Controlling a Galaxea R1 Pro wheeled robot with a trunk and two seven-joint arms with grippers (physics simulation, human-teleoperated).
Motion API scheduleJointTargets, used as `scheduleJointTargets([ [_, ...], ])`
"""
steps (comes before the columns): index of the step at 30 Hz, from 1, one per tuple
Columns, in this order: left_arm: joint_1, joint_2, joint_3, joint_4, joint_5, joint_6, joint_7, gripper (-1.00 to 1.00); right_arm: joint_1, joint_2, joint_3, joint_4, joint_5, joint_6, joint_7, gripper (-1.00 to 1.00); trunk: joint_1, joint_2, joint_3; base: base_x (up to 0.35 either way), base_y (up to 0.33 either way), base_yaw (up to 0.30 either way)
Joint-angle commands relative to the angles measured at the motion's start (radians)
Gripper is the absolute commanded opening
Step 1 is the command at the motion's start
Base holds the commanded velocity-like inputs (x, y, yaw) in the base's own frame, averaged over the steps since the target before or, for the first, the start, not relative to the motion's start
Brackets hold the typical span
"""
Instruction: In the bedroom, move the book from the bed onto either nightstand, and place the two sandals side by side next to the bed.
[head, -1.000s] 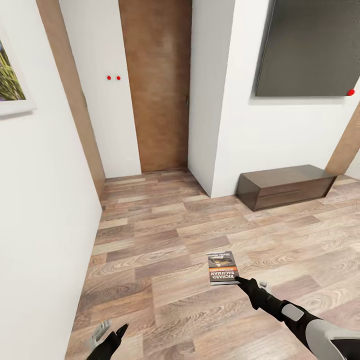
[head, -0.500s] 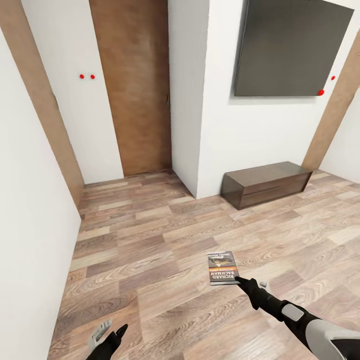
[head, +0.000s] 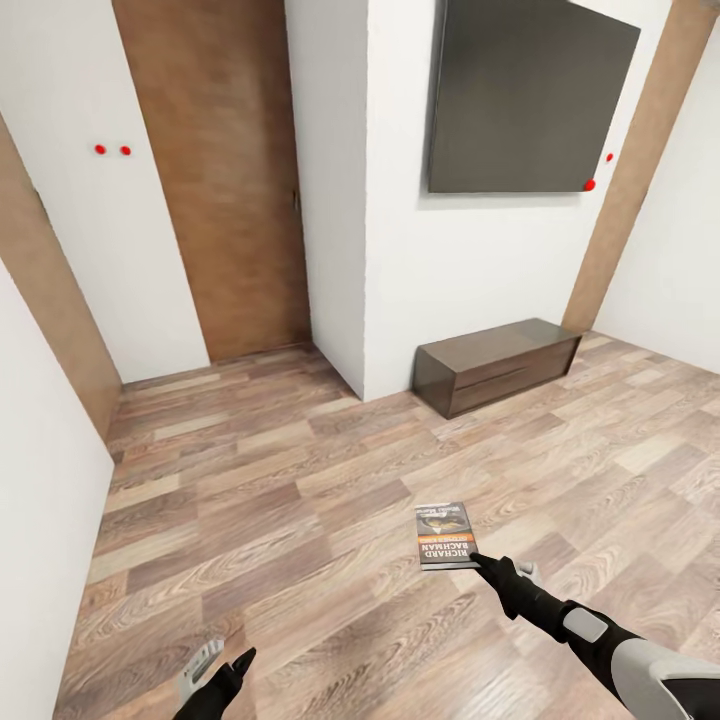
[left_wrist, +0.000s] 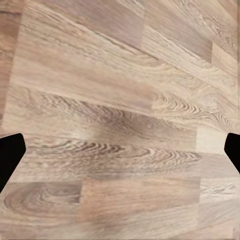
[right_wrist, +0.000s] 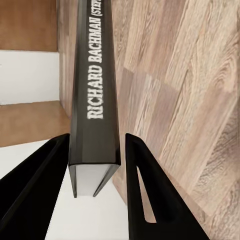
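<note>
My right gripper is shut on the lower edge of the book, a thin dark paperback with an orange band, held flat above the wood-plank floor at lower centre. In the right wrist view the spine reads "RICHARD BACHMAN" and sits clamped between both black fingers of the right gripper. At the bottom left my left gripper hangs open and empty over the floor. The left wrist view has the left gripper spread wide above bare planks. The bed, nightstand and sandals are out of view.
A low dark-brown cabinet stands against the white wall under a wall-mounted dark screen. A brown wooden door sits in a recess at back left. A white wall runs close along the left. Open floor lies ahead.
The whole view has swung: door, cabinet and screen have slid left in the picture, so the camera has turned. Both grippers and the book keep their places in the picture.
</note>
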Motion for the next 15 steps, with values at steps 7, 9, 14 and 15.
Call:
scheduleJointTargets([
  [7,-0.001,0.0,-0.008,0.001,0.006,-0.004,-0.003,1.0,-0.002,0.0,0.001,0.003,-0.013,0.008,0.005,-1.0,0.0,0.0,-0.001,0.158,0.0,-0.21],
  [9,-0.001,0.0,-0.008,0.001,0.006,-0.004,-0.003,1.0,-0.002,0.0,0.001,0.003,-0.014,0.008,0.005,-1.0,0.0,0.0,-0.001,0.158,0.0,-0.208],
  [14,-0.001,0.0,-0.009,0.001,0.006,-0.004,-0.003,1.0,-0.002,0.0,0.002,0.003,-0.013,0.008,0.005,-1.0,0.0,0.0,-0.001,0.158,0.0,-0.208],
  [15,-0.001,0.0,-0.009,0.001,0.006,-0.004,-0.003,1.0,-0.002,0.0,0.002,0.003,-0.013,0.008,0.005,-1.0,0.0,0.0,-0.001,0.158,0.0,-0.208],
])
